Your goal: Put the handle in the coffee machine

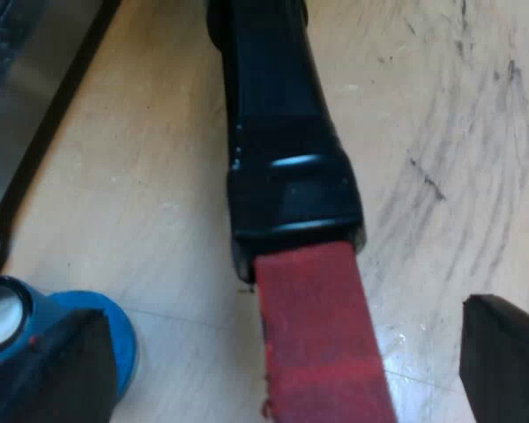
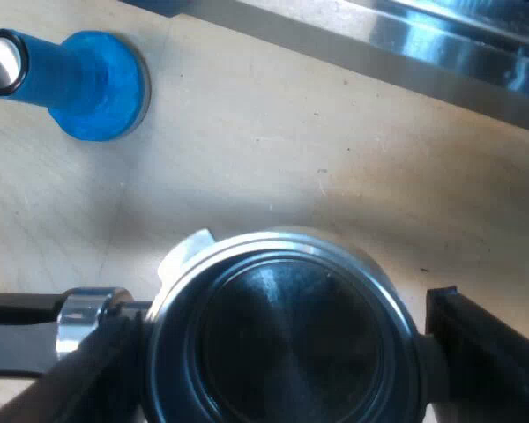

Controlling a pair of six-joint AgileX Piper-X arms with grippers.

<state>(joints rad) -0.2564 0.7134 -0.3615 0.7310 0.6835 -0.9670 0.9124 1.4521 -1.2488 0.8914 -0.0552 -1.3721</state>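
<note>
The holder's black handle (image 1: 282, 150) runs away from the camera over the wooden table, and its red end (image 1: 322, 335) lies between my left gripper's (image 1: 286, 370) fingers. Those fingers (image 1: 507, 352) stand wide apart, open, clear of the handle on both sides. In the right wrist view I look down into the holder's round metal basket (image 2: 282, 335); its chrome collar (image 2: 88, 313) leads off to the handle. My right gripper (image 2: 282, 361) presses against the basket's rim on both sides, shut on it.
A blue tamper (image 2: 79, 84) with a metal top stands on the table, close beside my left gripper's finger (image 1: 70, 370). The espresso machine's metal base (image 2: 441, 53) runs along the table's edge, also near the handle (image 1: 26, 106).
</note>
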